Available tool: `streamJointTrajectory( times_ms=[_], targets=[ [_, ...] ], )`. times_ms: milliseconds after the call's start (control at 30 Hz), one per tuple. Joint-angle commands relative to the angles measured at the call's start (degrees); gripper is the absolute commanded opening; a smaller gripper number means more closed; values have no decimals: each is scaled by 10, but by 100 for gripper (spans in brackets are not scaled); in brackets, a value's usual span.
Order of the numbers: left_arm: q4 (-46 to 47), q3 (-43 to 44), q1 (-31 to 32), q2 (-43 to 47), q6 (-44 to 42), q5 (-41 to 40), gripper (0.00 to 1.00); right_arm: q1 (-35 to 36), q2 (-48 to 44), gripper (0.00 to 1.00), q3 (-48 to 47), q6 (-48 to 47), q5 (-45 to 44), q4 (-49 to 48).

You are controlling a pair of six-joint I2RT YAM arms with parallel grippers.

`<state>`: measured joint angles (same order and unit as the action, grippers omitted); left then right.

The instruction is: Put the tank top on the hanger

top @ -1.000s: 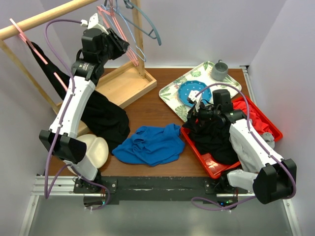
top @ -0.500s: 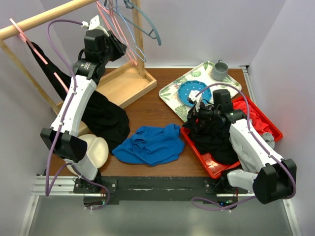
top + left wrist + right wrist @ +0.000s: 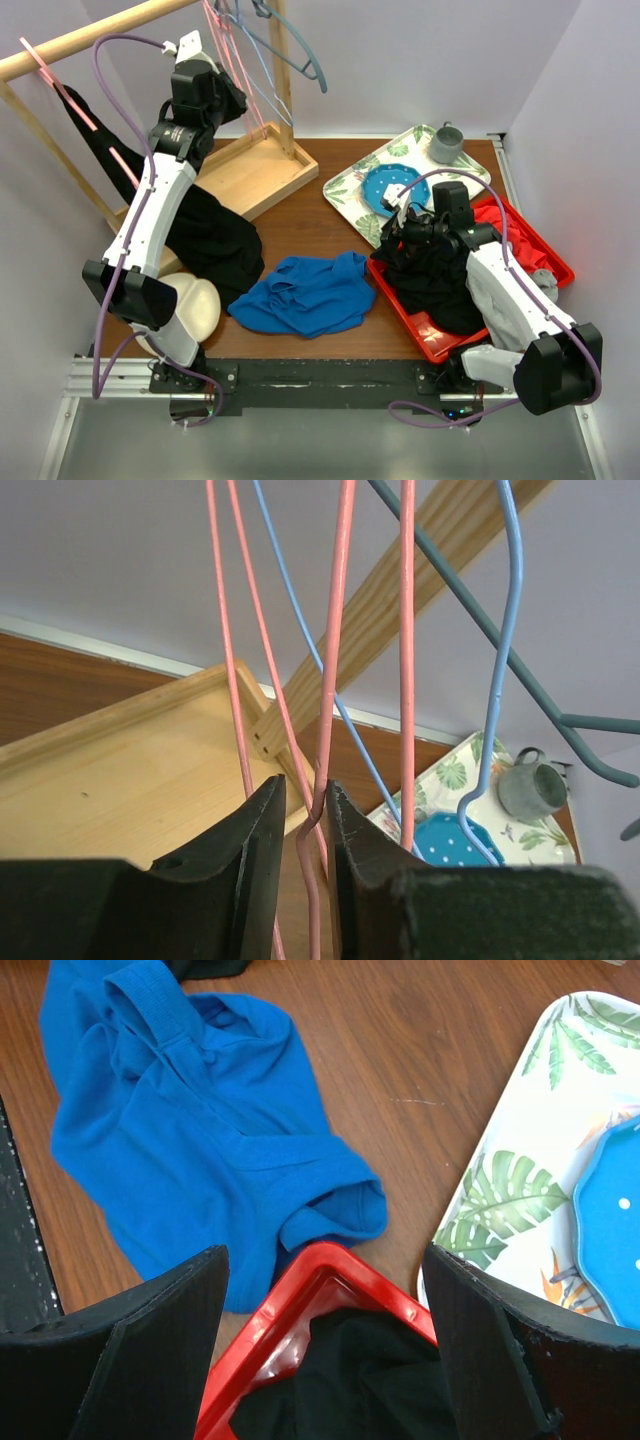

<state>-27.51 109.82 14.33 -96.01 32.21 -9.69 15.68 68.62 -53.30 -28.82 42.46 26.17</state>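
Observation:
The pink hanger (image 3: 247, 85) hangs from the wooden rod (image 3: 90, 37) at the back left, among other hangers. My left gripper (image 3: 236, 97) is raised to it. In the left wrist view the jaws (image 3: 305, 785) are nearly closed around one pink wire (image 3: 331, 680), which touches the right finger (image 3: 350, 830). The blue tank top (image 3: 305, 295) lies crumpled on the table near the front and also shows in the right wrist view (image 3: 190, 1140). My right gripper (image 3: 402, 235) hovers open and empty over the red tray's left corner (image 3: 300, 1280).
A grey-blue hanger (image 3: 297, 55) and a light blue one (image 3: 500, 680) hang beside the pink one. A black garment (image 3: 205, 235) drapes from the rack. A wooden tray (image 3: 250, 170), a leaf-print tray (image 3: 350, 185) with a blue plate (image 3: 390, 185) and a grey cup (image 3: 446, 143), and a red tray (image 3: 430, 338) of clothes stand around.
The pink hanger has swung from a tilt to the right to hanging more upright, and my left gripper has shifted slightly left with it. The right arm has not moved.

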Motion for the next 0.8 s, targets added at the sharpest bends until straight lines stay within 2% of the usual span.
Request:
streamJointTrajectory(
  times_ms=[0, 300, 333, 367, 633, 767],
  targets=[
    [21, 9, -1, -2, -46, -50, 27, -5, -8, 83, 0, -7, 19, -2],
    [44, 34, -1, -26, -101, -87, 15, -7, -8, 83, -1, -7, 21, -2],
    [47, 36, -1, -28, -113, -93, 5, -7, -7, 83, -1, -7, 21, -1],
    [54, 36, -1, -28, -120, -95, 0, -7, -8, 83, -1, -6, 21, -1],
    [97, 29, 2, 7, -145, -114, 0, -11, -7, 83, 0, -7, 21, -1],
    [135, -9, 7, 47, -150, -129, 0, -11, -7, 83, 0, -7, 20, 0]
  ],
)
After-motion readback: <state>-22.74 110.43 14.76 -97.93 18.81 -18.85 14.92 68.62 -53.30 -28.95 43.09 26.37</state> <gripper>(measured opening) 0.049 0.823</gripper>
